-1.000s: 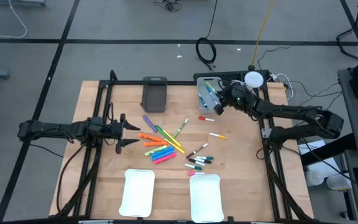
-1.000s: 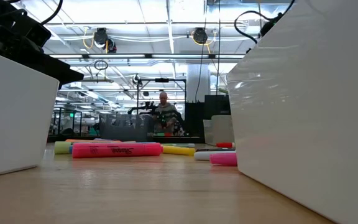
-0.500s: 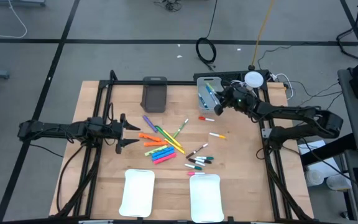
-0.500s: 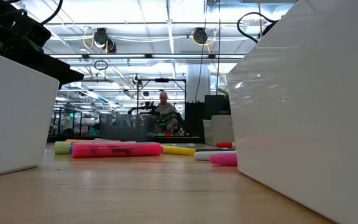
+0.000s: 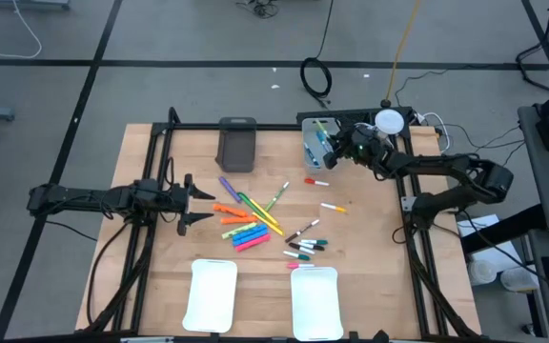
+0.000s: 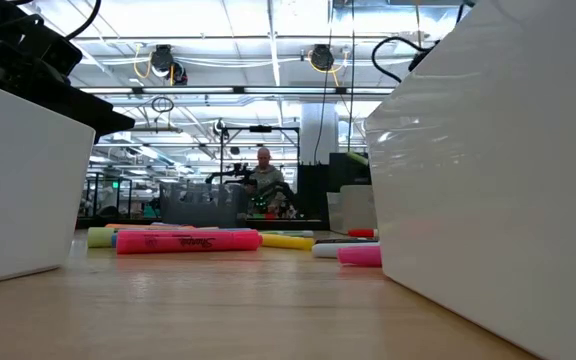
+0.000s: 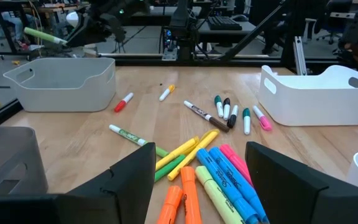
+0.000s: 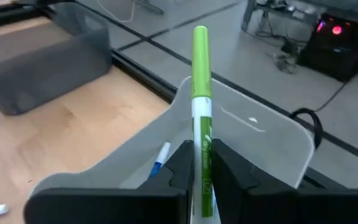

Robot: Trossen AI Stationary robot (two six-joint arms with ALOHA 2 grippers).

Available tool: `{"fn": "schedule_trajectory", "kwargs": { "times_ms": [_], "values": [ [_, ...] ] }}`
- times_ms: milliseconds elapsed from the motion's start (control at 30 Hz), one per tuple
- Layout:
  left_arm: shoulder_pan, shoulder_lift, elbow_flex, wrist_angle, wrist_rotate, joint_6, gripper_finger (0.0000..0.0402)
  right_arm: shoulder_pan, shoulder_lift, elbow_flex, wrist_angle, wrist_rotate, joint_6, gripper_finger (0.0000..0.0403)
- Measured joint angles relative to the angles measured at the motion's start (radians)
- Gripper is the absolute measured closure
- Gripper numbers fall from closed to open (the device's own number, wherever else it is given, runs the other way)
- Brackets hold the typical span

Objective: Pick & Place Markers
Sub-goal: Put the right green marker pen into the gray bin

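two slim dark jointed arms

Grey floor point(image 5: 160, 38) with dark seams; ceiling striplights point(image 6: 268, 20); person point(image 6: 264, 170), possibly seated, beyond.

Two white trays point(image 5: 213, 293) point(image 5: 315, 301) sit at the table's near edge — a dark grey bin point(image 5: 237, 144) and a clear bin point(image 5: 315, 143) at the far edge.

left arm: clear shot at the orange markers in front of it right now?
Probably yes. The left gripper is open, empty and pointed at the orange markers just ahead, with nothing between them. The yellow marker lies close alongside, so a clean single pick may be tight.
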Motion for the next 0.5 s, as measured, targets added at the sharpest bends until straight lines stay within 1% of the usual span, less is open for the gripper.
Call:
{"fn": "schedule_trajectory", "kwargs": {
  "times_ms": [67,167,300,400,500],
  "values": [
    [0.000,0.000,0.000,0.000,0.000,0.000,0.0151,-0.011,0.003,0.032,-0.058,-0.017,0.005,0.0368],
    [0.000,0.000,0.000,0.000,0.000,0.000,0.0151,-0.023,0.002,0.102,-0.177,-0.079,0.020,0.0368],
    [0.000,0.000,0.000,0.000,0.000,0.000,0.0151,-0.022,0.002,0.177,-0.343,-0.072,0.000,0.0376],
    [0.000,0.000,0.000,0.000,0.000,0.000,0.0151,-0.027,0.002,0.180,-0.349,-0.076,0.000,0.0377],
    [0.000,0.000,0.000,0.000,0.000,0.000,0.0151,-0.030,0.002,0.174,-0.348,-0.075,0.000,0.0367]
  ]
}}
